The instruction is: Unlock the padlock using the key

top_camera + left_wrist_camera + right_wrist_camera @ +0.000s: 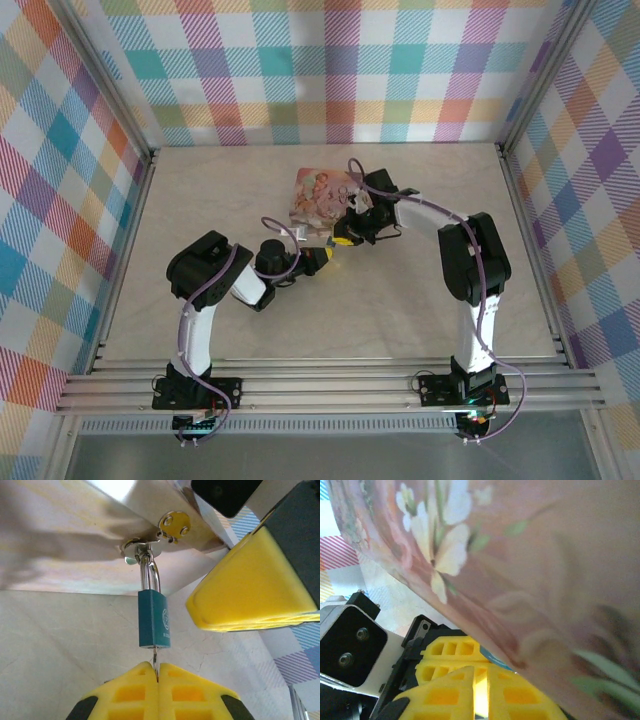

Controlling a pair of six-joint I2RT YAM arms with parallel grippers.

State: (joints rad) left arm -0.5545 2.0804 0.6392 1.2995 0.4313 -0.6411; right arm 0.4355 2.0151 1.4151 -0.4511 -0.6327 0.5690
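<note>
The blue padlock (153, 619) hangs by its thin metal shackle from the hasp of the pink floral tin (318, 197). The key (156, 660) sticks up into the padlock's underside. My left gripper (158, 672) is shut on the key's lower end, right under the lock. One yellow finger (250, 590) of my right gripper sits just right of the padlock, apart from it. In the right wrist view my right gripper (481, 672) shows a narrow gap with nothing in it, pressed close under the tin (520, 555). A blue sliver of the padlock (497, 659) peeks out behind it.
The tin stands mid-table toward the back, with both grippers (322, 255) (345, 238) crowded at its near edge. Plaid walls and metal rails (130, 230) enclose the marbled tabletop (400, 320).
</note>
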